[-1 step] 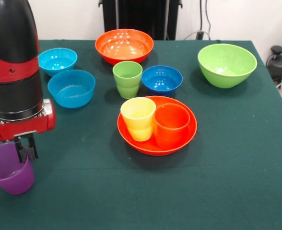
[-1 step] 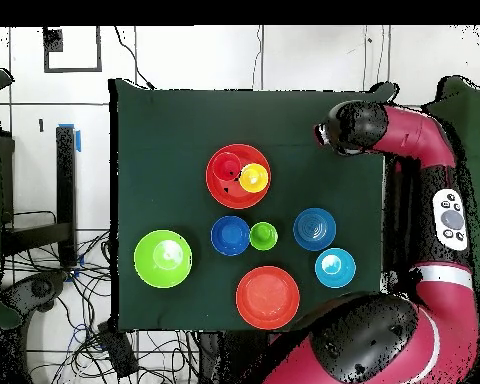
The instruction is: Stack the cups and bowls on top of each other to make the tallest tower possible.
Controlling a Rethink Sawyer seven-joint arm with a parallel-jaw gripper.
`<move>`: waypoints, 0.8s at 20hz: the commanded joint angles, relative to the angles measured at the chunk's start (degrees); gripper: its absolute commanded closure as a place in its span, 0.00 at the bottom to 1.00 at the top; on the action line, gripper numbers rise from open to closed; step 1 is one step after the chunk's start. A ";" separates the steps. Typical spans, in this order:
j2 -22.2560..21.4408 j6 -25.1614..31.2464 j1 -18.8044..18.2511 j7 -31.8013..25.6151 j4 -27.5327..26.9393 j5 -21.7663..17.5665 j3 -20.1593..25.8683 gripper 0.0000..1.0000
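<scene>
- green cloth (image 1: 237,158) covers the whole table, and every piece sits on it well apart except the ones in the near orange bowl (image 1: 131,136), the green cup and dark blue bowl, and the two light blue bowls.
- my gripper (image 1: 26,148) is down at the purple cup (image 1: 10,171), fingers (image 1: 20,152) astride its rim; i think they're pinching the wall, but from the front i can't be sure the grip is firm.
- a one-wall pinch lets the cup swing or slip out when i lift, and it sits close to the table edge, so a drop could roll it off.
- yellow cup (image 1: 138,117) and orange cup (image 1: 171,124) stand touching inside that bowl; lowering purple onto either could knock the neighbour over.
- green cup (image 1: 127,79) stands between the dark blue bowl (image 1: 162,79) and the two light blue bowls (image 1: 72,88), so a low carry could clip it.
- overhead, the arm hides the purple cup, so i can't check alignment there.
</scene>
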 commanded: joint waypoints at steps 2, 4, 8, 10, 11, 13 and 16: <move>-5.11 -3.23 2.28 -3.94 7.04 -0.65 1.25 1.00; -5.95 -3.83 2.66 -3.00 7.88 -0.70 1.16 1.00; -7.83 -5.06 3.06 -1.23 10.51 -0.48 1.03 1.00; -8.82 -5.64 3.37 -0.04 11.98 -0.30 0.83 1.00; -9.28 -6.06 3.44 0.44 12.73 -0.09 0.85 1.00; -10.07 -6.28 3.76 1.33 13.82 0.38 0.84 1.00; -10.75 -5.68 4.01 2.08 15.16 1.68 1.14 1.00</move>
